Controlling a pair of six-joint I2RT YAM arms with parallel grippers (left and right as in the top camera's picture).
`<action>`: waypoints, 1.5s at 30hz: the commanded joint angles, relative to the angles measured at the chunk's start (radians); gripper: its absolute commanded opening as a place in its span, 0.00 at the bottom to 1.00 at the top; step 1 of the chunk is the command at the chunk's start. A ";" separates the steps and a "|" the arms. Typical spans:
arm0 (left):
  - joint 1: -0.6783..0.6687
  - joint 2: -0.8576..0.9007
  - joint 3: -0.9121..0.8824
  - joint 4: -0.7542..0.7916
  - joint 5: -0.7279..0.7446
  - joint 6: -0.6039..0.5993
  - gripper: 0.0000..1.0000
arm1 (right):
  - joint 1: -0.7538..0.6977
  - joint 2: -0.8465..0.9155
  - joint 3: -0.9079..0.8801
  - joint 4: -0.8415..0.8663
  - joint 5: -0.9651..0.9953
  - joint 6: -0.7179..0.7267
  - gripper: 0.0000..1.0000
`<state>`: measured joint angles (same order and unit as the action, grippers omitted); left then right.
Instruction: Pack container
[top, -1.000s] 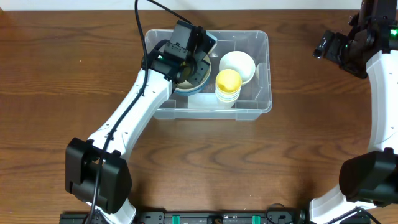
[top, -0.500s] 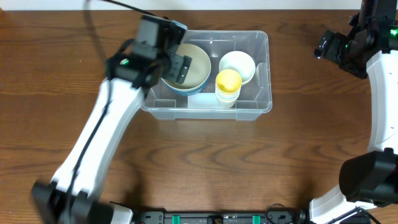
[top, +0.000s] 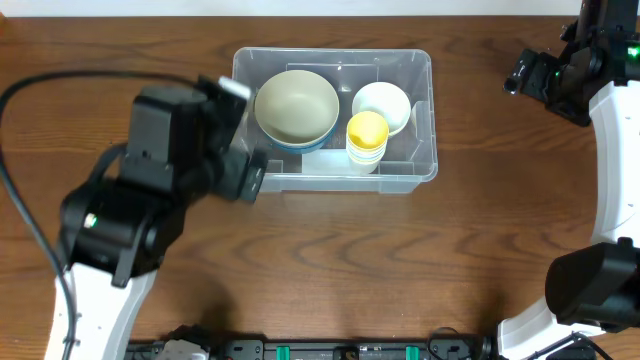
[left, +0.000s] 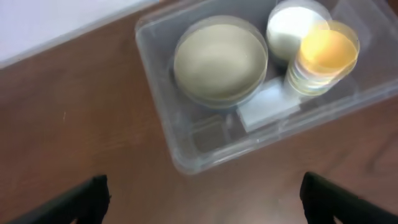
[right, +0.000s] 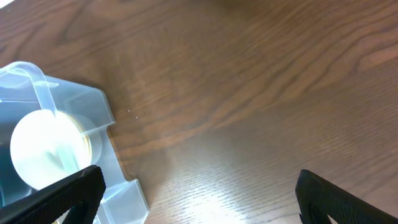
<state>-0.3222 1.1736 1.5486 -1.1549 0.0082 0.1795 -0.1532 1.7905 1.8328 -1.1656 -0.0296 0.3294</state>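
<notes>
The left gripper (left: 202, 202) is held above the wooden worktop (top: 330, 270) towards its left edge, just off the left end of the container (top: 335, 52). Its fingers are spread wide apart and nothing is gripped between them; only their dark tips are seen, at the bottom corners of the left wrist view. The container, a clear plastic bin, is placed at the far edge of the worktop, near the middle of that edge, with its long sides parallel to it. A large bowl (top: 296, 106), pale inside and blue outside, is seated upright in the bin's left half. A white label (left: 267, 106) is seen on the base just beside this bowl, on the near side. A stack of cups with a yellow top (top: 367, 130) is stood upright to the right of the large bowl. A smaller white bowl (top: 381, 105) is set close behind the stack, towards the bin's far right corner. The right gripper (right: 205, 196) is held near the far right corner of the worktop, well apart from the bin. Its fingers are likewise spread wide and nothing is held by them.
</notes>
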 joint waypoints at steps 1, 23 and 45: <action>0.009 -0.062 0.006 -0.089 -0.068 -0.024 0.98 | -0.004 -0.015 0.012 -0.002 0.003 0.007 0.99; 0.177 -0.707 -0.402 0.328 -0.041 -0.166 0.98 | -0.004 -0.015 0.012 -0.002 0.003 0.007 0.99; 0.263 -1.115 -1.428 1.298 0.216 -0.185 0.98 | -0.004 -0.015 0.012 -0.002 0.003 0.007 0.99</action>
<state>-0.0669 0.0937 0.1612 0.1135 0.2085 0.0002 -0.1532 1.7905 1.8328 -1.1660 -0.0296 0.3294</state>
